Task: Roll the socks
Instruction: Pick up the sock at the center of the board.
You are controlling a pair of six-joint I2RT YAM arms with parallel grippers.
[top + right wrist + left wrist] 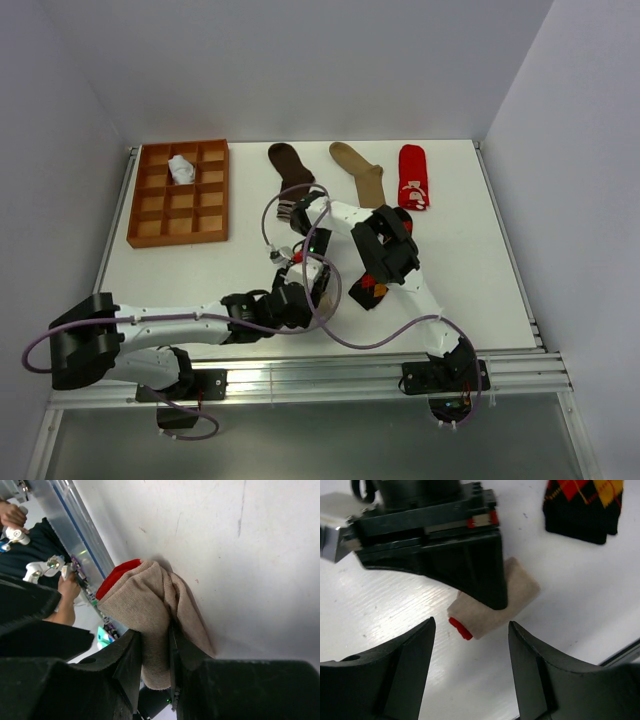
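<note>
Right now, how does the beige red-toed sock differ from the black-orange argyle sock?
The beige red-toed sock is bunched into a short roll; the black-orange argyle sock lies flat, as far as it shows. The right gripper is shut on the beige sock, while no gripper touches the argyle one. The beige sock is plain with a red toe; the argyle one carries a diamond pattern. Both are on the white table.

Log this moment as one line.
right gripper: shut on rolled beige red-toed fabric sock | left gripper: open, at the sock, not gripping
</note>
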